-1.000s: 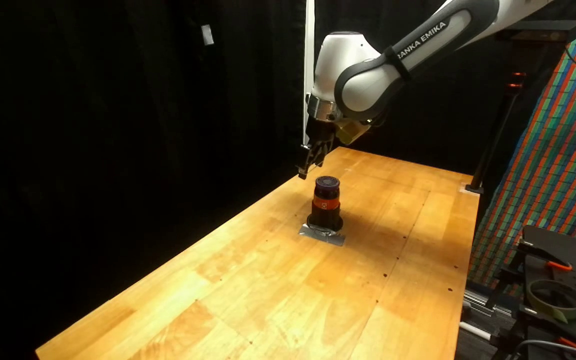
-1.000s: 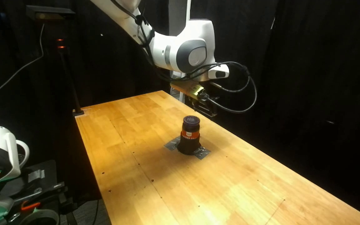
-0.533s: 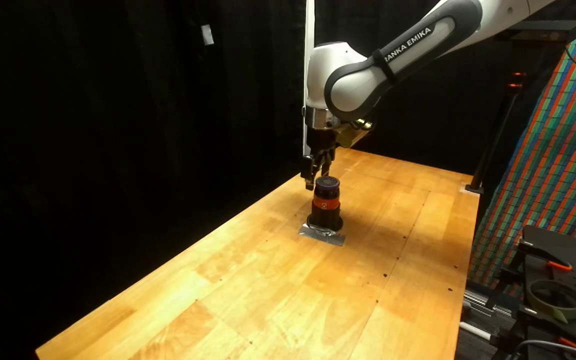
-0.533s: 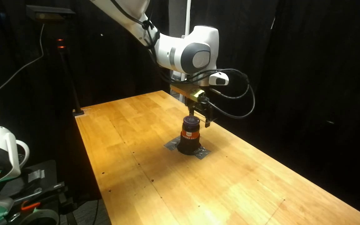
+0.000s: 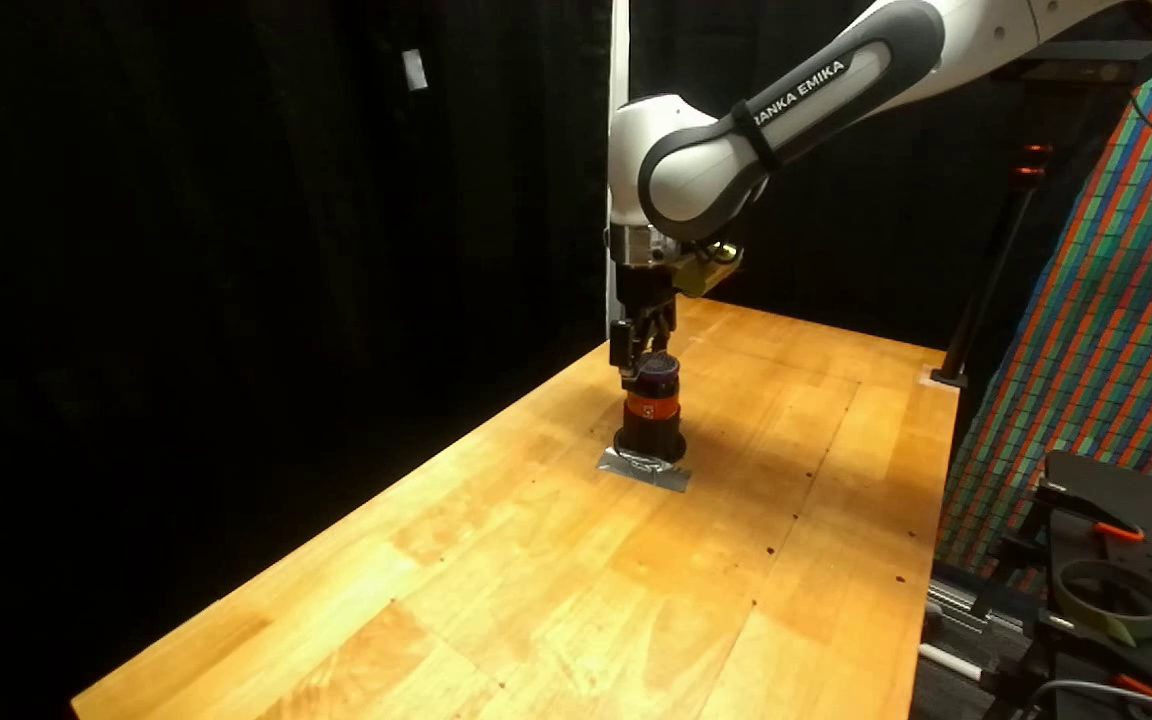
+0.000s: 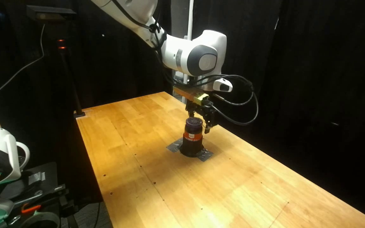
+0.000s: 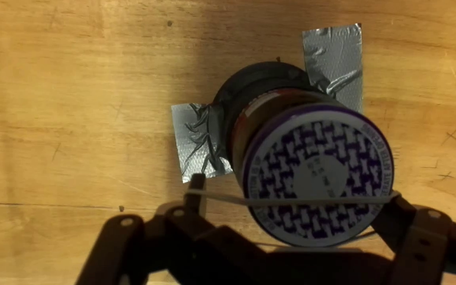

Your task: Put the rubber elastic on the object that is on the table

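Observation:
The object (image 5: 652, 408), a dark upright jar with an orange-red band and purple-and-white lid, stands on the wooden table (image 5: 576, 600). It also shows in an exterior view (image 6: 193, 136) and the wrist view (image 7: 319, 158). Grey tape (image 7: 333, 55) holds its dark base. My gripper (image 7: 295, 198) is open, its fingers spread beside the jar's top. The pale rubber elastic (image 7: 291, 202) is stretched between the fingers. One strand crosses the lid; the other passes along the jar's side below the lid's edge. The gripper also shows at lid height in both exterior views (image 5: 644, 364) (image 6: 199, 122).
A black post (image 5: 986, 260) stands at a far corner of the table. A side cart with a tape roll (image 5: 1111, 597) is beside the table. Black curtains (image 5: 236, 300) hang along the table's long side. A cable loop (image 6: 255, 98) hangs from the wrist.
My gripper has come down and over to the jar, from above and behind it to beside its lid. The elastic now touches the jar's top. The jar has not moved.

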Robot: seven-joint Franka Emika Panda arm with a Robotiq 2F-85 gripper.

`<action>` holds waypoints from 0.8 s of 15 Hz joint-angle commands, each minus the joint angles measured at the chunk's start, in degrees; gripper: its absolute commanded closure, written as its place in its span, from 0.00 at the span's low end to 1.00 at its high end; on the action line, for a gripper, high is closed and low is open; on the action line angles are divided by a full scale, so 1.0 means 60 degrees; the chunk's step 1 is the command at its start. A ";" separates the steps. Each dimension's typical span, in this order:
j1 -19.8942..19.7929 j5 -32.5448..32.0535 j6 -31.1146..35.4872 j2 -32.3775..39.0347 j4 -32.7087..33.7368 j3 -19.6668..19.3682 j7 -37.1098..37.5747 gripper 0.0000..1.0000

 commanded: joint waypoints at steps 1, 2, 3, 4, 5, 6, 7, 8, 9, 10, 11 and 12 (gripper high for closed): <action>-0.0162 0.0228 -0.0327 0.0384 0.0516 0.0137 -0.0286 0.00; -0.0179 0.0266 -0.0183 0.0363 0.0441 0.0144 -0.0298 0.00; -0.0167 0.0241 -0.0035 0.0322 0.0350 0.0105 -0.0270 0.00; -0.0184 0.0261 -0.0078 0.0291 0.0315 0.0110 -0.0298 0.00; -0.0225 0.0321 -0.0270 0.0165 0.0192 0.0130 -0.0311 0.00; -0.0237 0.0344 -0.0347 0.0124 0.0144 0.0121 -0.0286 0.00; -0.0237 0.0353 -0.0546 0.0028 0.0050 0.0084 -0.0200 0.00; -0.0266 0.0387 -0.0575 -0.0048 -0.0057 0.0079 -0.0203 0.00; -0.0259 0.0372 0.0054 -0.0135 -0.0290 0.0028 -0.0134 0.00; -0.0296 0.0434 0.0311 -0.0146 -0.0364 0.0038 -0.0123 0.00; -0.0323 0.0515 0.0708 -0.0152 -0.0477 0.0050 -0.0094 0.00; -0.0342 0.0590 0.0884 -0.0148 -0.0540 0.0069 -0.0113 0.00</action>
